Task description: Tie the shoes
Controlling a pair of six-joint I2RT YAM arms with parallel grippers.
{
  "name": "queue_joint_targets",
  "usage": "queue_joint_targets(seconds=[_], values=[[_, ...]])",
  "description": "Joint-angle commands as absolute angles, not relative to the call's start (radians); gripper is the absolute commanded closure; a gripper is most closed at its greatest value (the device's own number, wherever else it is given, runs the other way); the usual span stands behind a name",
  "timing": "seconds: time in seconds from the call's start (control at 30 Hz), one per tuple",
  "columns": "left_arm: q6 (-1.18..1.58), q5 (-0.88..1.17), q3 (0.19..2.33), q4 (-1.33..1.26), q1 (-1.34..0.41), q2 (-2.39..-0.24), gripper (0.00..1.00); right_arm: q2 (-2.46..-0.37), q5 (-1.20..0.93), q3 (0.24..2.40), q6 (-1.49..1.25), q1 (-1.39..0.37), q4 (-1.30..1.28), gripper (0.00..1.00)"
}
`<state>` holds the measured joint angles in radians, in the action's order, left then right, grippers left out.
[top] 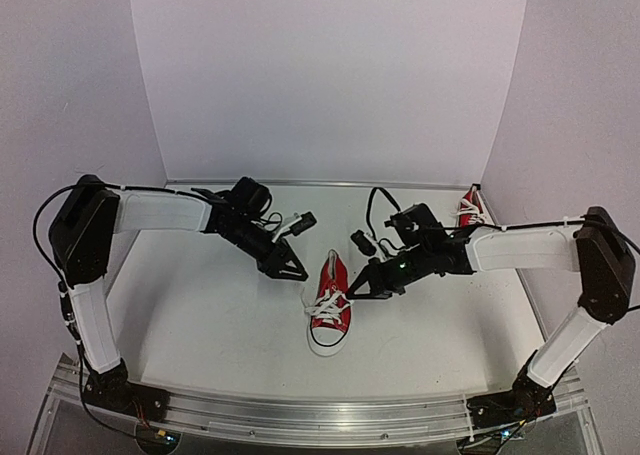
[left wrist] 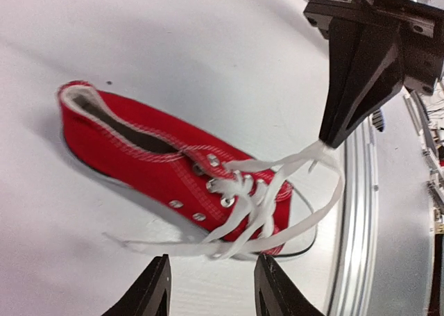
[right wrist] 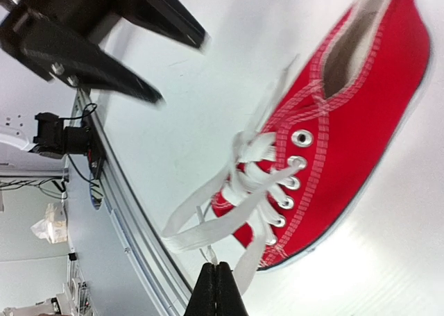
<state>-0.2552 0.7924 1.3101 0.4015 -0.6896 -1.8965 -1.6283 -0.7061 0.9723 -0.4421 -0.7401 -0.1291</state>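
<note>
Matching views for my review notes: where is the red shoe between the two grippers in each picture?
Top external: shoe at centre, toe toward the bottom.
Left wrist: shoe across the middle, toe lower right.
Right wrist: shoe in the right half, toe downward.
Shared landmark: the metal rail beyond its toe.

White table (top: pixel 215 320), enclosed on three sides by plain white walls (top: pixel 330 75); an aluminium rail (top: pixel 300 412) runs along its near edge.
</note>
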Motion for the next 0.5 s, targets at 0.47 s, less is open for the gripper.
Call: queue_joint_targets(seconds=[0.47], values=[[-0.448,0.650,1.233,0.383,-0.662,-1.867,0.51,-1.528,-0.570,0.927,-0.447,-0.709,-0.261,1.00]])
